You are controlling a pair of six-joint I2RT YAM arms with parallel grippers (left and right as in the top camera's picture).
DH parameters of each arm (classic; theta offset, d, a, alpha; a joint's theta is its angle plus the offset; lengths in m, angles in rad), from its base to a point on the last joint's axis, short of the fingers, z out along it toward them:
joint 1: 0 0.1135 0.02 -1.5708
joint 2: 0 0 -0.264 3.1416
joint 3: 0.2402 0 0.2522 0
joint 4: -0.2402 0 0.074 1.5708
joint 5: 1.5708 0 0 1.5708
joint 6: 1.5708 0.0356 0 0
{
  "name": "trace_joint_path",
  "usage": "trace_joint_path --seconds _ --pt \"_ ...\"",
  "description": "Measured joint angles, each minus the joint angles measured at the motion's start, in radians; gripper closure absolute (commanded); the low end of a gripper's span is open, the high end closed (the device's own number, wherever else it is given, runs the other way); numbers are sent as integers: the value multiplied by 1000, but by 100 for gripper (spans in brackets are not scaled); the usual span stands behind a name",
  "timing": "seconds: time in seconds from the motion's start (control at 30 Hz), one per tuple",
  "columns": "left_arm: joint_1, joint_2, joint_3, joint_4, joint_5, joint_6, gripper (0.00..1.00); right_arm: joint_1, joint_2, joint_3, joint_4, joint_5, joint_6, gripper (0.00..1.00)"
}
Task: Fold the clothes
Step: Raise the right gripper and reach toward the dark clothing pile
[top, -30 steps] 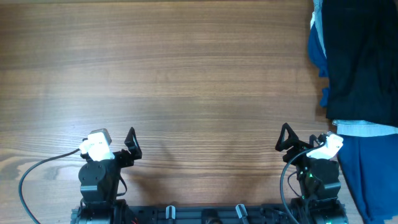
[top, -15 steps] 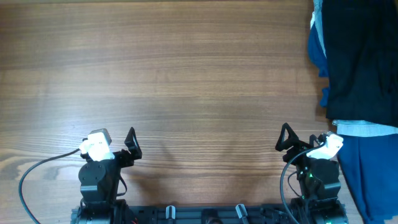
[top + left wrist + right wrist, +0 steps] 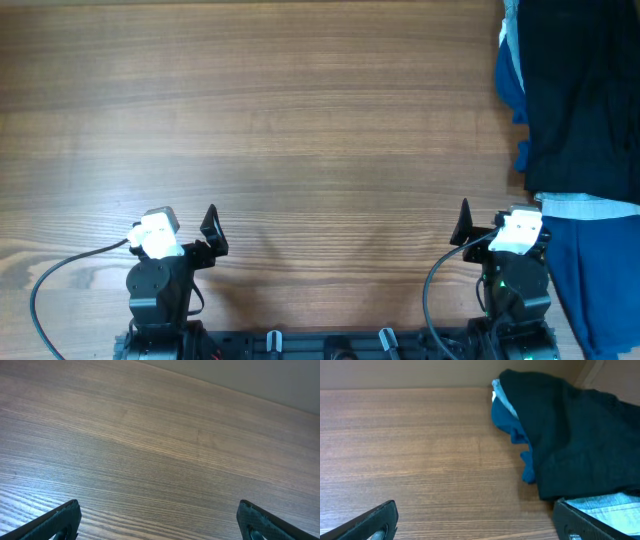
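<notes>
Right gripper (image 3: 477, 527) swivelled slightly, jaws wide, left gripper (image 3: 157, 522) wide, soft rumpled black clothes (image 3: 585, 95), wood-grain table (image 3: 300, 120)

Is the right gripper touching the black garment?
Apart. In the right wrist view the open right gripper sits short of the black garment, with a light denim strip between them.

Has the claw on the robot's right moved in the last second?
Yes. The right claw has swung slightly: its white camera block shifted left in the overhead view, away from the light blue denim garment.
</notes>
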Motion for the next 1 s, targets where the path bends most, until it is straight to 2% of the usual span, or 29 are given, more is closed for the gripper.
trace_joint_path --seconds 0.13,0.33,0.53,0.7,0.9,1.0 --pt "0 0 0 0 0 0 0 0 0 0 3 0 57 0" --pt "0 0 0 0 0 0 0 0 107 92 26 0 14 0" --pt "0 -4 0 -1 0 0 0 -2 425 264 37 -21 3 0" --pt "0 -5 1 -3 0 0 0 -2 758 488 -12 -82 34 0" --pt "0 -5 1 -4 0 0 0 -3 1096 833 -247 -219 128 0" --pt "0 -5 1 -4 0 0 0 -3 1183 916 -324 -257 142 0"
